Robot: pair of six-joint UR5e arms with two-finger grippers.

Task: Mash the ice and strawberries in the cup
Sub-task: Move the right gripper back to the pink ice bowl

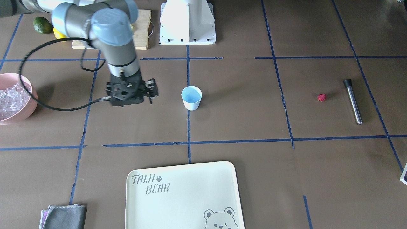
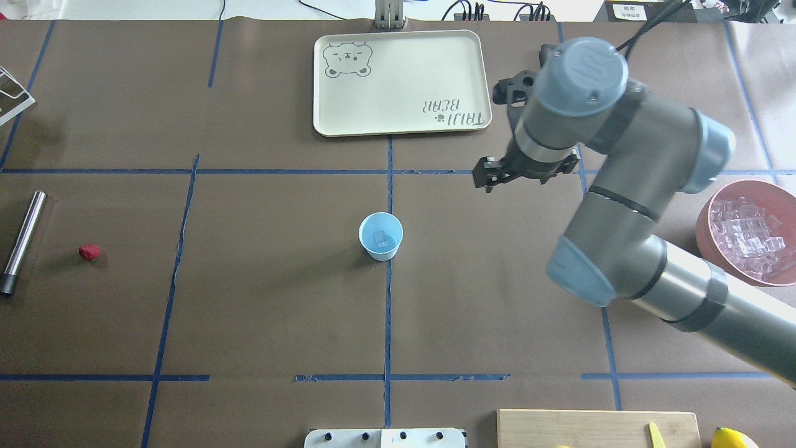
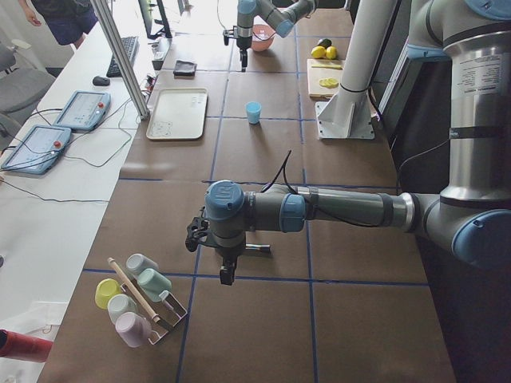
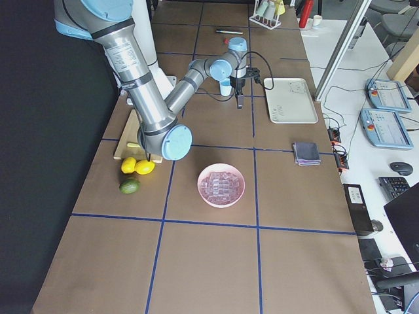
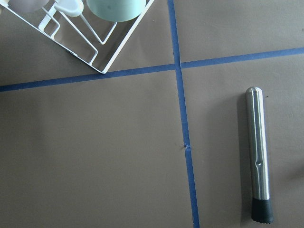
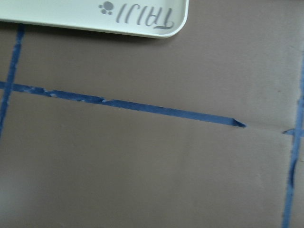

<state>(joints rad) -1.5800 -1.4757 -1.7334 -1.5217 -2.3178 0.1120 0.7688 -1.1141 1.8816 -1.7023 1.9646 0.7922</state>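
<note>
The light-blue cup [image 2: 380, 236] stands upright mid-table, and one clear ice cube [image 2: 380, 237] lies in it. More ice [image 2: 749, 233] fills the pink bowl [image 2: 706, 218]. The red strawberry [image 2: 89, 252] lies on the table far from the cup, beside a steel muddler [image 2: 22, 241]. My right gripper [image 2: 522, 171] points down between cup and bowl, above bare table; its fingers are wide open. My left gripper [image 3: 226, 275] hangs near the muddler [image 5: 259, 154], empty, and I cannot tell whether it is open. The cup also shows in the front view [image 1: 191, 98].
A cream tray [image 2: 398, 81] lies beyond the cup. A wooden cutting board [image 1: 143, 28], lemons and an avocado [image 1: 42, 25] sit near the robot base. A grey cloth [image 1: 65, 217] lies at the table edge. A wire rack of cups [image 5: 95, 28] stands by the left gripper.
</note>
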